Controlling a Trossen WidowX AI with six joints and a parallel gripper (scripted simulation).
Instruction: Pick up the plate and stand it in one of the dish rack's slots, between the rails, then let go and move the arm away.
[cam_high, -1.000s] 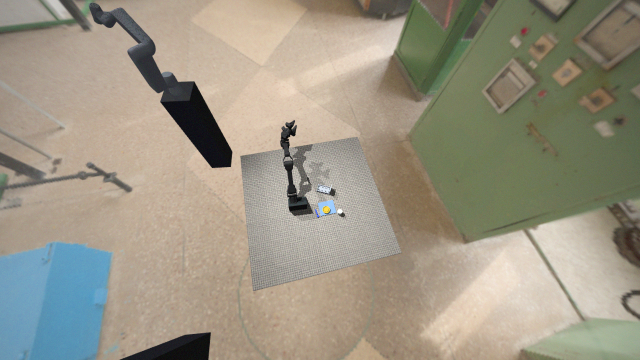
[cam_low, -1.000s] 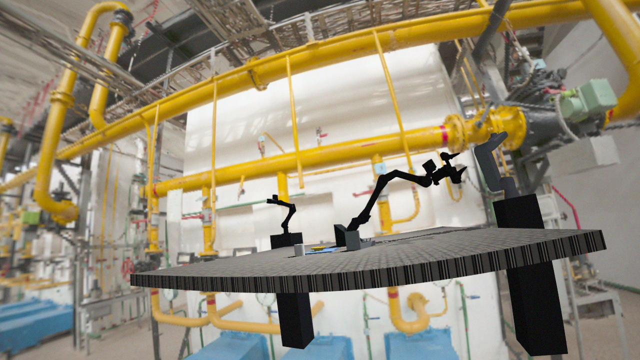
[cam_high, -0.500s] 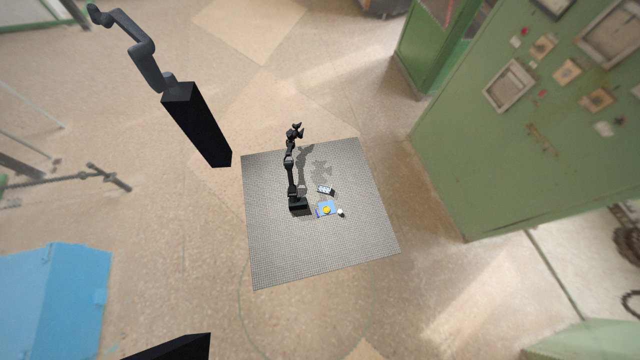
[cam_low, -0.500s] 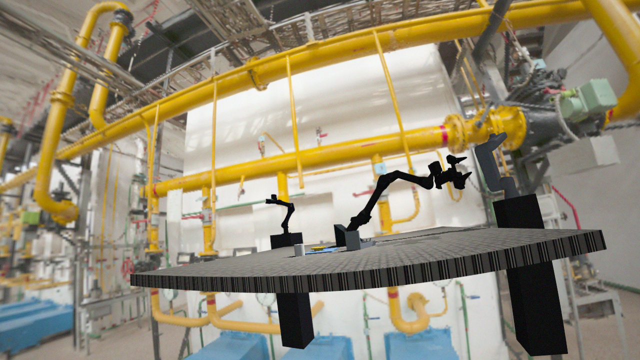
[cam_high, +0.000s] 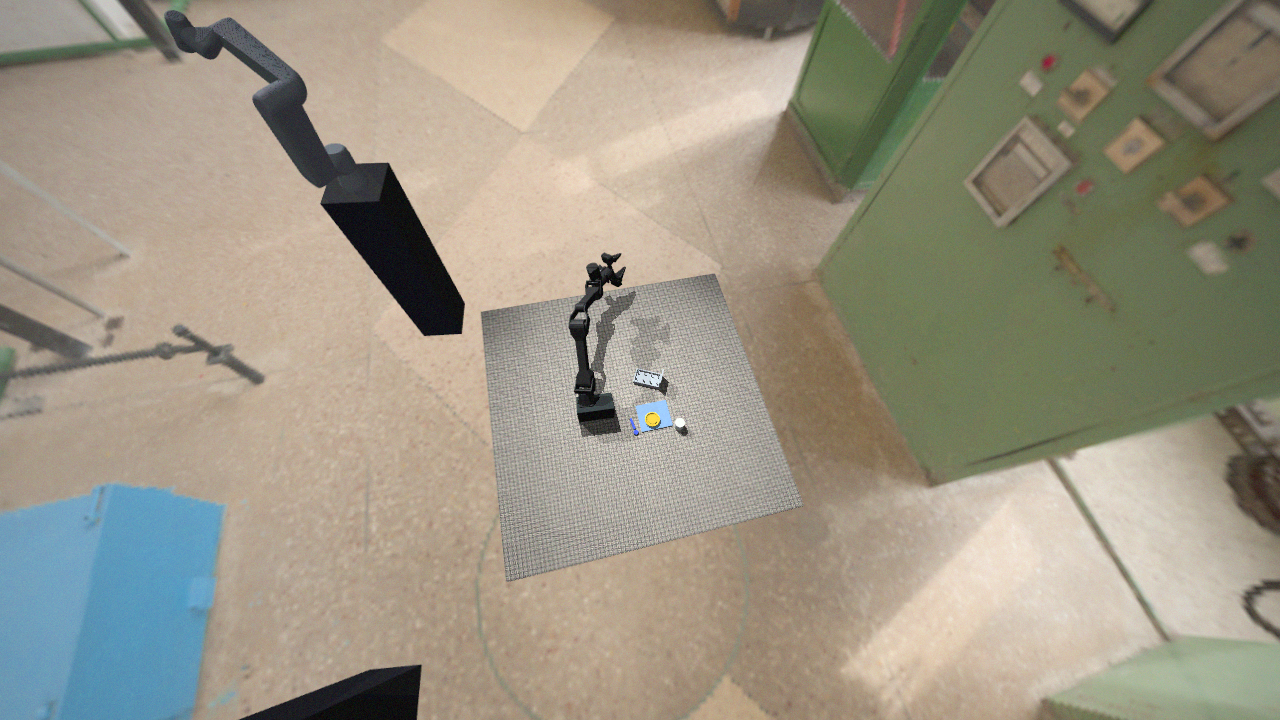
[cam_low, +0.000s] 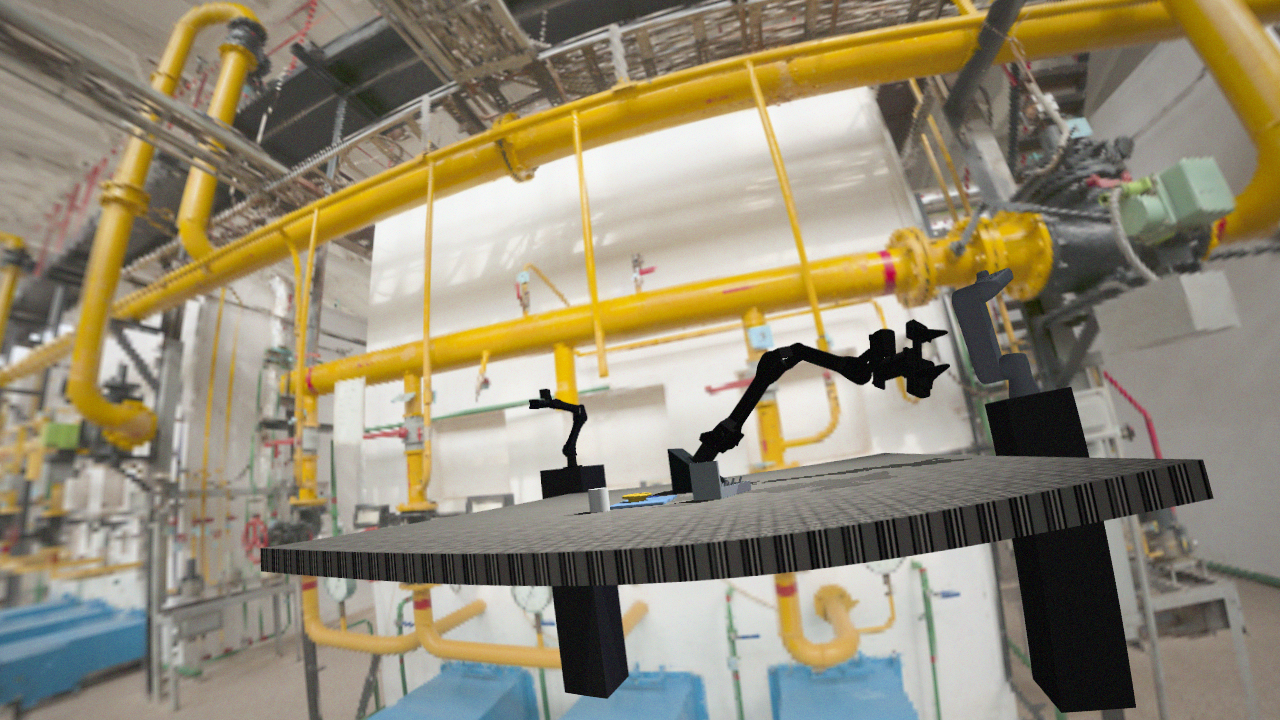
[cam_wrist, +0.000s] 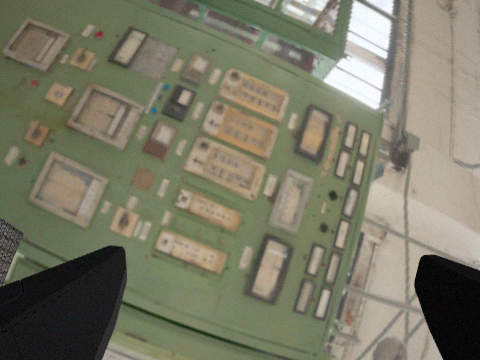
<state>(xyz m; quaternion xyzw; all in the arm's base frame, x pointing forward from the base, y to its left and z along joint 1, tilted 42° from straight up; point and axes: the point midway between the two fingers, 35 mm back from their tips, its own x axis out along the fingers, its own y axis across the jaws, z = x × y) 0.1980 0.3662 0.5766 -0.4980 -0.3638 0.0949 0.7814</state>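
The yellow plate (cam_high: 652, 419) (cam_low: 636, 496) lies flat on a blue mat (cam_high: 663, 408). The small light dish rack (cam_high: 648, 378) (cam_low: 707, 481) stands behind it on the table, with its rails too small to make out singly. My gripper (cam_high: 622, 262) (cam_low: 947, 349) (cam_wrist: 278, 271) is wide open and empty. It is high above the table's far edge, well away from plate and rack. The wrist view shows only the two black fingers and the room, with neither plate nor rack in it.
A white cup (cam_high: 680, 424) (cam_low: 597, 499) stands beside the blue mat, and a thin blue utensil (cam_high: 634, 428) lies on its other side. My arm's base (cam_high: 596, 408) is next to them on the grey table (cam_high: 554, 519) (cam_low: 501, 537). Other arms stand on black pedestals beyond the table.
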